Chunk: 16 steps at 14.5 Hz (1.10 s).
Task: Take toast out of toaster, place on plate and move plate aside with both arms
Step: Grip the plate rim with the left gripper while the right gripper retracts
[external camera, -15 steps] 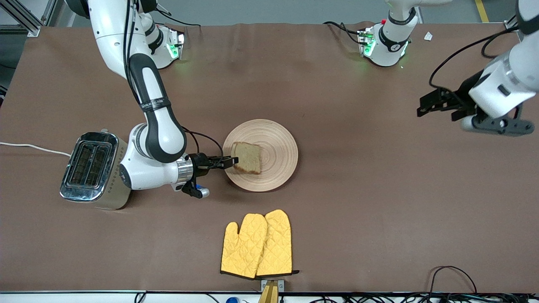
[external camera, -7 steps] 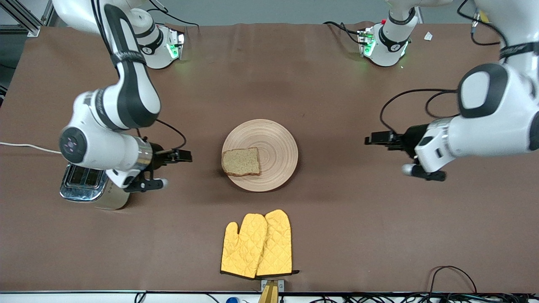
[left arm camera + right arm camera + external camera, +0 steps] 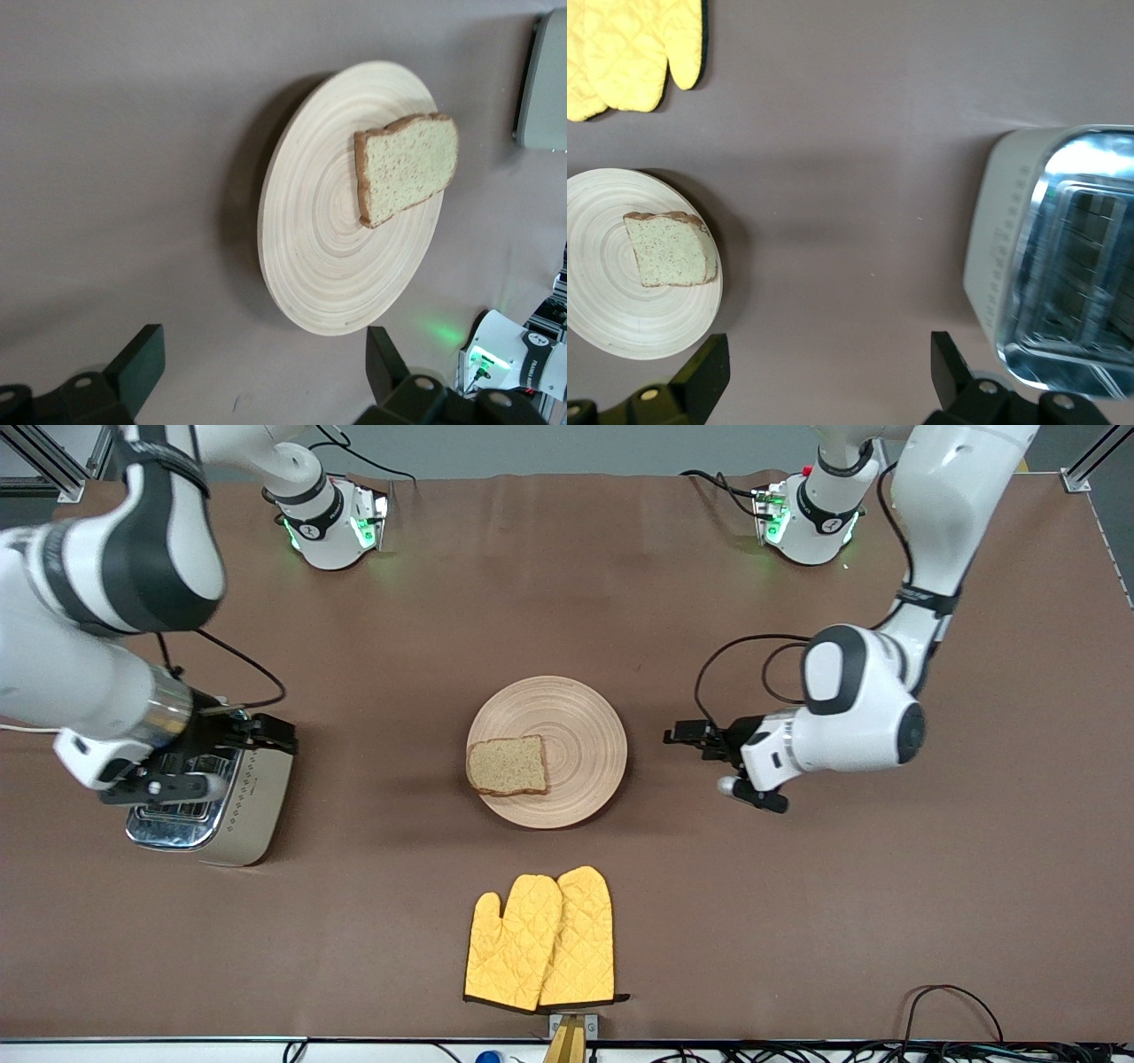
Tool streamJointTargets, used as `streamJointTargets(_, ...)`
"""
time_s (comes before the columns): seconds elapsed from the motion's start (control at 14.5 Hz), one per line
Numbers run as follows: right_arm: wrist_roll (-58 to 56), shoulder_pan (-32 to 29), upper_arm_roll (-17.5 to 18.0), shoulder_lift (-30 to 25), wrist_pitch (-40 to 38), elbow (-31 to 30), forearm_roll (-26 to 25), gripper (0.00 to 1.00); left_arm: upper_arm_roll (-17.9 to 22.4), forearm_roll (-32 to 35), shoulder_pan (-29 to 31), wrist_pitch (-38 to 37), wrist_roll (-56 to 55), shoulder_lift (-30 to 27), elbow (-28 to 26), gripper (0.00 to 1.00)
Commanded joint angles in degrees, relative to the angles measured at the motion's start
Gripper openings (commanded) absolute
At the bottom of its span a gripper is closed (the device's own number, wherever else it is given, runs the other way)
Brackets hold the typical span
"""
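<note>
Toast (image 3: 507, 765) flat on plate (image 3: 576, 717) mid-table, overhanging rim toward toaster (image 3: 257, 815). Right hand (image 3: 257, 733) spread, empty, over toaster. Left hand (image 3: 689, 735) spread, still well above table beside plate, probably lining up rim grasp.

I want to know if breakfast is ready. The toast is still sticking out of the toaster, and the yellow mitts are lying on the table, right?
Not quite. The toast is not in the toaster; it lies flat on the wooden plate, near its edge, as the front view shows. The yellow mitts do lie on the table.
</note>
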Motion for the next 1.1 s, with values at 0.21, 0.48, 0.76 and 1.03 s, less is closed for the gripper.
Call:
streamJointTargets(0.21,0.0,-0.2,-5.1,-2.7,-2.3,2.5,-1.5,1.0,-0.4,-22.4,1.2,1.8,25.0,9.8,-1.7,0.97)
streamJointTargets(0.48,0.1,-0.2,-6.7,-7.1,-0.2,2.4,-4.4,1.0,-0.4,-30.8,-0.5,4.4,29.6,12.7,-1.2,0.87)
streamJointTargets(0.76,-0.4,-0.3,-6.7,-9.3,-1.2,2.1,-7.4,1.0,-0.4,-34.7,-2.6,5.8,29.6,13.3,-0.8,0.69)
streamJointTargets(1.03,-0.7,-10.7,1.9,-9.3,-1.6,2.1,-7.5,1.0,-0.4,-35.4,-3.3,5.8,29.7,15.1,0.1,0.6)
